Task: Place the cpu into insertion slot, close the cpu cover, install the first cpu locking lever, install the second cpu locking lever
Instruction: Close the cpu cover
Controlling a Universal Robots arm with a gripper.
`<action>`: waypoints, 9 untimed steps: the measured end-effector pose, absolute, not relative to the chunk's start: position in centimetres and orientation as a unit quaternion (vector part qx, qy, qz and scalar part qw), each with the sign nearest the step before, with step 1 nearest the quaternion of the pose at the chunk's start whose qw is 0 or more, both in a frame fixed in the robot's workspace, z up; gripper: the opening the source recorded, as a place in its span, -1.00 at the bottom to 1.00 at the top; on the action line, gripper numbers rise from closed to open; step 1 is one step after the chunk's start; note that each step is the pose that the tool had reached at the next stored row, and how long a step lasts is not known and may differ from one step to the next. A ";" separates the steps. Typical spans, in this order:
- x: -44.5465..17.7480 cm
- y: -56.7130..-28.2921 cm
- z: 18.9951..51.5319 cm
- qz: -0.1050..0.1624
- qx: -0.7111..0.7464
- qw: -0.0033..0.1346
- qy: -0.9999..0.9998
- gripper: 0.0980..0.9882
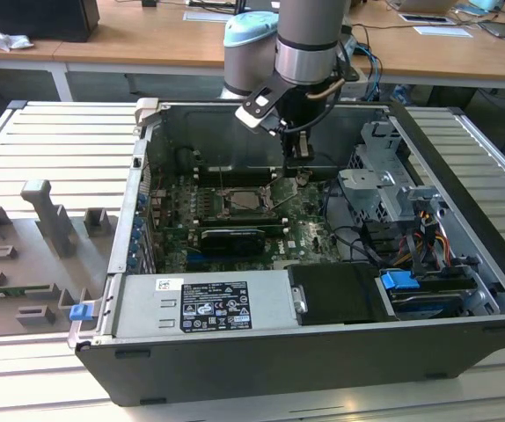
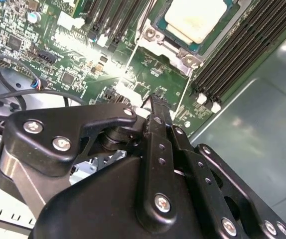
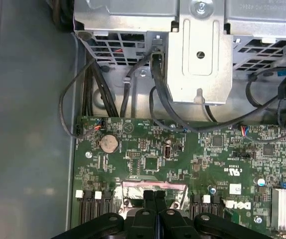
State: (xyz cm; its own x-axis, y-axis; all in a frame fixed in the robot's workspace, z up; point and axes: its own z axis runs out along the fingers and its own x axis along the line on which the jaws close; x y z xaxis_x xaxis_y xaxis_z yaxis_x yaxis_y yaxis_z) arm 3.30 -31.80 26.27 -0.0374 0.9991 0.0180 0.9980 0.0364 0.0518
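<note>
Seemingly I'm at the lever stage: the pale silver-beige square cpu sits in the black-framed insertion slot under the silver-grey metal cpu cover, my black gripper pinched shut, empty, just beside that slot, needing careful lever alignment next.

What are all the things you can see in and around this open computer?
Green circuit board: one, inside the case.
Pale silver-beige square cpu: one, on the board.
Silver-grey metal cpu cover: one, framing the cpu.
Long black card: one, on the board.
Silver round coin battery: one, on the board.
Black cables: several, by the silver drive cage.
Dark grey computer case: one, open, on the grey slatted table.
Silver-grey robot arm: one, above the case.
Black gripper: one, shut, over the board.
</note>
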 end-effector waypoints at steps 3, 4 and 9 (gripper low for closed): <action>3.6 -31.8 26.2 0.025 0.694 0.012 0.720 -0.98; 3.6 -31.8 26.2 0.025 0.694 0.012 0.720 -0.98; 3.8 -31.8 26.2 0.025 0.694 0.012 0.720 -0.98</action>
State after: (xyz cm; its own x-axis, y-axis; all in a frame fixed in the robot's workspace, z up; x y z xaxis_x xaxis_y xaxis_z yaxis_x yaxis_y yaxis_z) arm 3.82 -31.80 26.16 -0.0374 0.9991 0.0176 0.9980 0.0364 0.0518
